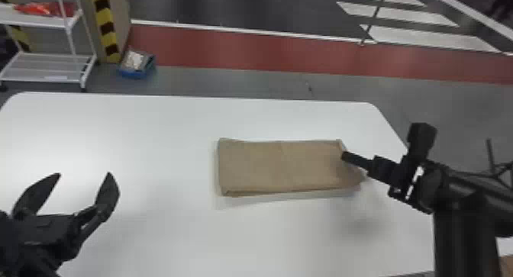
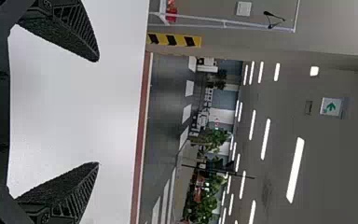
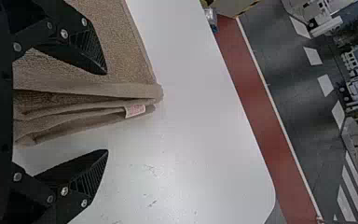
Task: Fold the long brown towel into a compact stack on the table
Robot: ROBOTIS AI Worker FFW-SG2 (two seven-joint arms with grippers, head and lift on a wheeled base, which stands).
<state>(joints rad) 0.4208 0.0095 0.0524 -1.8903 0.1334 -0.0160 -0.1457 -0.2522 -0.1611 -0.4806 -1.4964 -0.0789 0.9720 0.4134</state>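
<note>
On the smooth white table [image 1: 152,142], right of centre, lies the folded brown cloth towel [image 1: 282,165]. I have my black two-fingered right gripper [image 3: 107,112] open at its layered end, presumably for pinching; my black left gripper [image 1: 84,173] hangs open, well apart.

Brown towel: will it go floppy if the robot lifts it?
Probably floppy, since the towel looks soft and fuzzy. Its stacked layers might come apart if only one gets pinched. It likely won't roll, because it lies flat on the table.

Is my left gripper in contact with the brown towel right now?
Apart. The head view shows a wide stretch of white table between the left gripper and the brown towel.
</note>
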